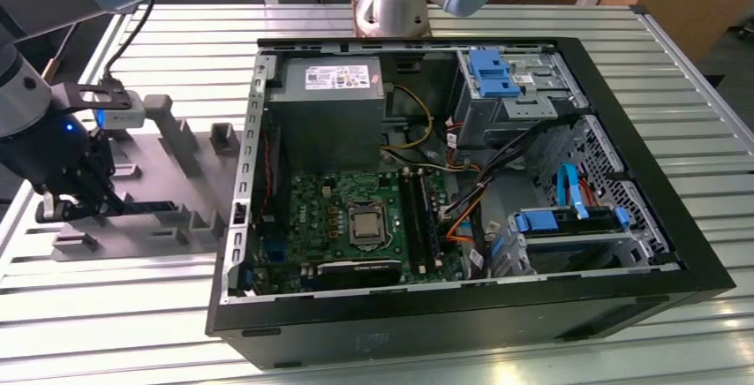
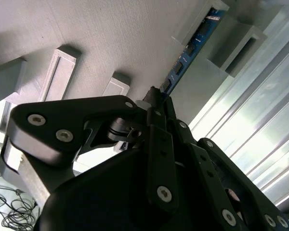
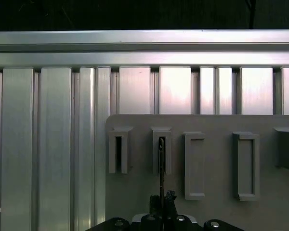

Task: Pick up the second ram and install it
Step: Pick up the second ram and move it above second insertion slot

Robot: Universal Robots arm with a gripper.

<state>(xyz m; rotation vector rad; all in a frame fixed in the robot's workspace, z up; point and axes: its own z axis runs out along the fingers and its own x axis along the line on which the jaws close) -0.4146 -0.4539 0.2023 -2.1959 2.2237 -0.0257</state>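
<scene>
Claw is closed on the second ram, fingertips pinching one end of the stick. In the second wrist view I see its blue board face with black chips running away from my fingers. In the first wrist view the claw has the ram edge-on, a thin dark line going straight into a slotted block on the grey fixture. The stick stands on edge and its far end sits in that block. A second slotted block is just beside it, and two longer rectangular pockets are on the other side. The fixture lies flat on the slotted aluminium table. In the exterior view the claw is low over the fixture at that view's left, with the ram a dark strip between the blocks. I can't tell from there whether it has lifted off its seat. Well apart, toward that view's right, is the open PC case, lying on its side. Inside it is the green motherboard, with the long black memory slots next to the CPU socket. The power supply sits behind the board, and blue drive brackets are at the far corner.
</scene>
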